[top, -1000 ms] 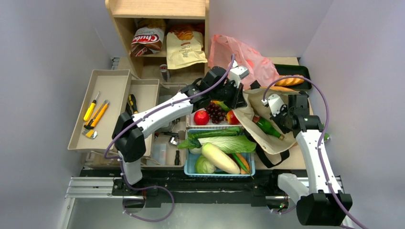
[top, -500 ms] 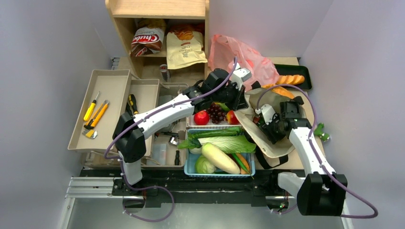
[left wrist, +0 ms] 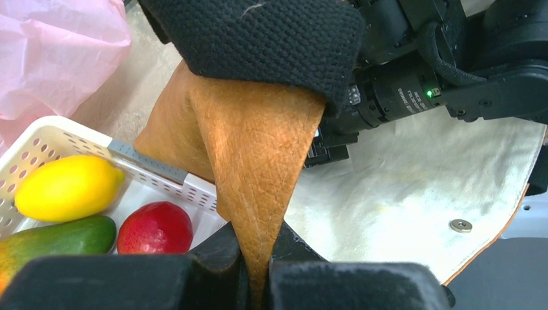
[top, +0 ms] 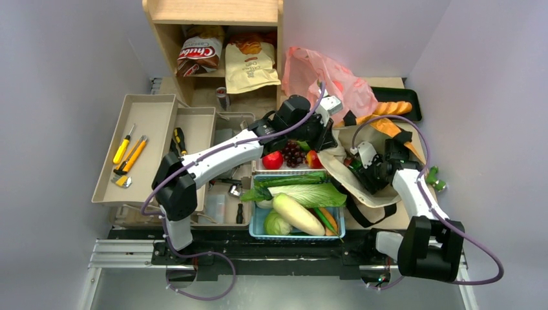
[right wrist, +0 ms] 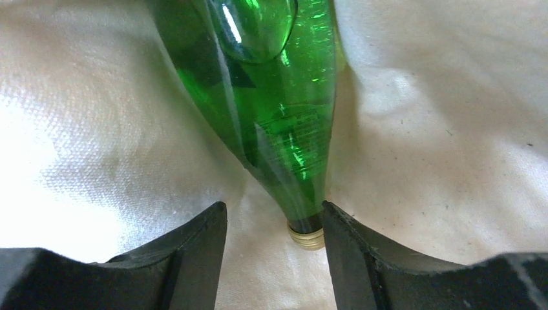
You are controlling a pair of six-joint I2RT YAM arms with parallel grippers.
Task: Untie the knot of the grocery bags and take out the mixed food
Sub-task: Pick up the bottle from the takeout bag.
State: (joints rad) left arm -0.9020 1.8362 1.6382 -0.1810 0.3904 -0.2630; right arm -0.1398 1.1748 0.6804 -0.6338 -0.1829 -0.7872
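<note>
The brown grocery bag [top: 362, 187] with black straps lies on its side at the right, pale lining showing. My left gripper [top: 323, 132] [left wrist: 258, 242] is shut on its brown rim [left wrist: 258, 148], holding the rim up. My right gripper [top: 357, 165] [right wrist: 274, 219] reaches inside, open, with the neck of a green bottle [right wrist: 278, 97] between its fingers, against the right one. The pink bag [top: 323, 74] [left wrist: 52, 51] sits behind; its knot is not discernible. Apple [top: 272, 159] and grapes [top: 292, 154] lie in a white basket [left wrist: 39, 139]; napa cabbage [top: 310, 194] and daikon [top: 297, 214] lie in a blue basket.
A wooden shelf at the back holds a Chubs bag [top: 199, 55] and a tan paper bag [top: 249, 64]. Beige trays [top: 145, 110] with hand tools stand at the left. A black tray [top: 413, 97] with bread is at the back right.
My right gripper has opened and moved down into the brown bag, over the bottle's neck. The left gripper has kept its hold on the rim.
</note>
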